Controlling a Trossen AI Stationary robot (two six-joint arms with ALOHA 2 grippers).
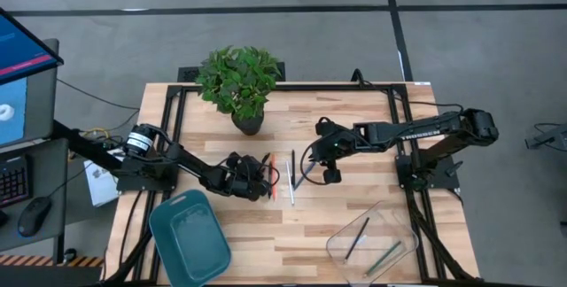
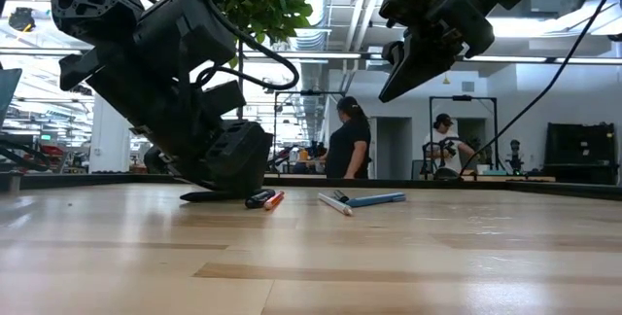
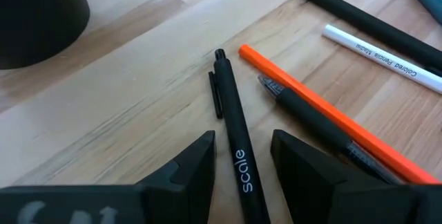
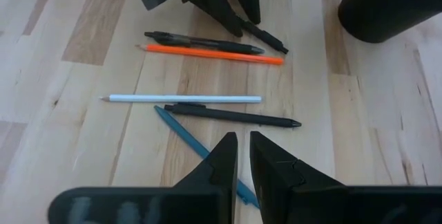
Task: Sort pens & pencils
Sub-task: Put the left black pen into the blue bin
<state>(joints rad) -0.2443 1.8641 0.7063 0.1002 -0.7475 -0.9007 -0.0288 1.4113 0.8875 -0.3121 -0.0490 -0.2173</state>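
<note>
Several pens and pencils lie flat side by side on the wooden table (image 1: 354,216): a black pen printed "scale" (image 3: 235,134), a dark grey pen (image 3: 311,117), an orange pencil (image 3: 304,96), a white pencil (image 4: 183,99), another black pen (image 4: 231,117) and a blue pen (image 4: 197,148). My left gripper (image 3: 242,175) is low over the table and open, one finger on each side of the "scale" pen, apart from it. My right gripper (image 4: 242,158) hangs slightly open and high above the blue pen, with nothing in it.
A potted plant (image 1: 239,79) stands at the far side, just beyond the pens. A teal tray (image 1: 189,238) sits near left. Near right, a clear container (image 1: 372,243) holds two dark pens. People stand in the room beyond the table (image 2: 345,140).
</note>
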